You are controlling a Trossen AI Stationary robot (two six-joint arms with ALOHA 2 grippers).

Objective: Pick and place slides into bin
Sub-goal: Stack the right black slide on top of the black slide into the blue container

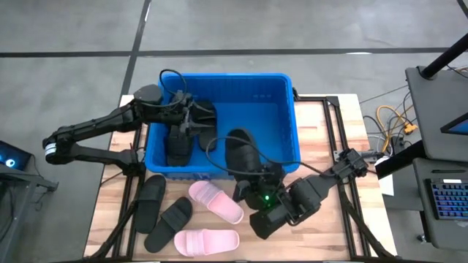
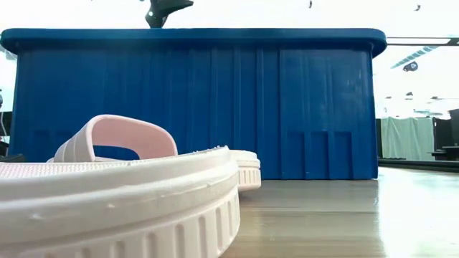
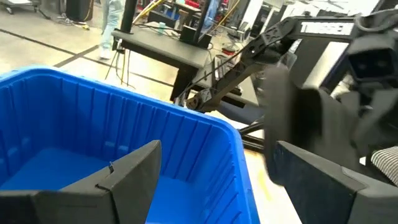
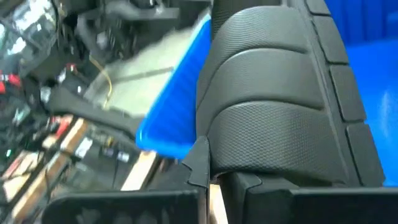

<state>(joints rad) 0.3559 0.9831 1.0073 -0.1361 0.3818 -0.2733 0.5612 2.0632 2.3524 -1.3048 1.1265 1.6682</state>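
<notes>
The blue bin (image 1: 281, 120) stands at the table's far middle; it fills the low view (image 2: 301, 107). Two black slides lie on the bin's floor at its left. My left gripper (image 1: 196, 120) is open and empty above the bin's left part (image 3: 217, 162). My right gripper (image 1: 248, 169) is shut on another black slide (image 1: 238, 145) over the bin's near rim. Two black slides (image 1: 150, 201) (image 1: 170, 223) and two pink slides (image 1: 217, 202) (image 1: 206, 242) lie on the table near the bin. My right gripper holds the black slide by its near end (image 4: 249, 177), between its two fingers. The fingers come slanting from the table's near right side. The slide is lifted and reaches over the bin's near rim (image 4: 177, 118), its textured strap (image 4: 267, 106) facing the wrist camera.
The bin's near wall (image 2: 215, 115) stands behind the pink slides (image 2: 115, 193). Cables and a black stand (image 1: 439, 95) sit beyond the table's right edge. Bare wood shows at the table's near right (image 1: 322, 234).
</notes>
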